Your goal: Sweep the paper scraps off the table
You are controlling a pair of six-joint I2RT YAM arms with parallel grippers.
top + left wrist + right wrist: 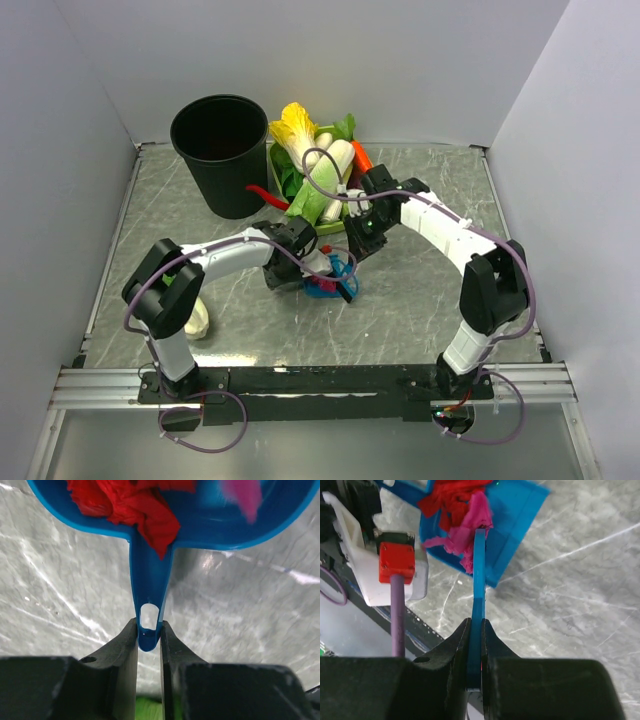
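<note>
L gripper (149,630) clamps 1 dustpan (210,525) w/ red+pink scraps (130,505), R gripper (476,625) clamps 1 blue tool (479,570).

Plain pale grey walls (350,60) close in three sides under soft even light

The table (420,300) is a grey-green surface with white veins and a metal-rail edge. A black bucket (220,150) stands beyond the left gripper (149,639). A vegetable pile (315,170) lies just behind the right gripper (475,630). A pale rounded object (196,322) lies to the left of the left gripper.
</note>
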